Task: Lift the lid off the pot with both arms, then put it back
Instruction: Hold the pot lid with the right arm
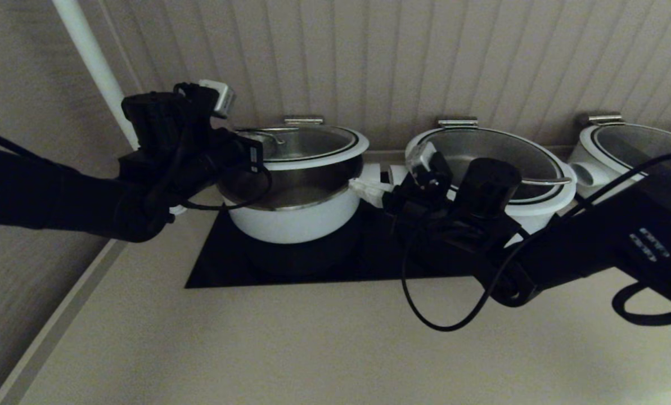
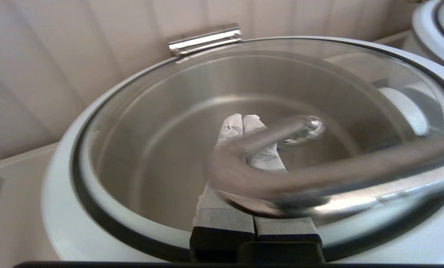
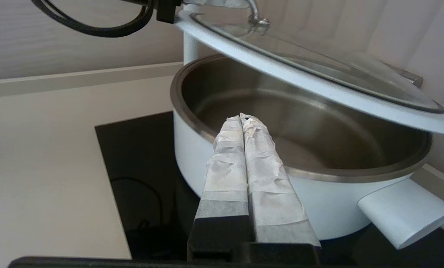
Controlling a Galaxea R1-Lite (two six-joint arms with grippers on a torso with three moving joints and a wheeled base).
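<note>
Head view: the lid [image 1: 304, 147] hangs tilted above the pot [image 1: 290, 216], which stands on the counter [image 1: 256, 349]. Glass with a smooth rim, so I judge it rigid, breakable, slippery; its wire handle [image 2: 318, 167] is the safest hold. My left tool [image 2: 244, 123] is shut beneath that handle. My right tool [image 3: 244, 120], shut and empty, sits beside the pot's rim.

The round lid [image 3: 318, 80] is made of clear glossy glass, edged by a broad smooth white rim, and fitted with a polished steel wire loop [image 2: 318, 169]. The round white pot [image 3: 303, 201] is finished in smooth enamel-like white around a brushed steel inner bowl. Creased matt white tape is wrapped over the fingers [image 3: 244, 163] of the right hand. A glossy black panel [image 1: 223, 264] is set into the matt beige tabletop [image 1: 256, 349].
</note>
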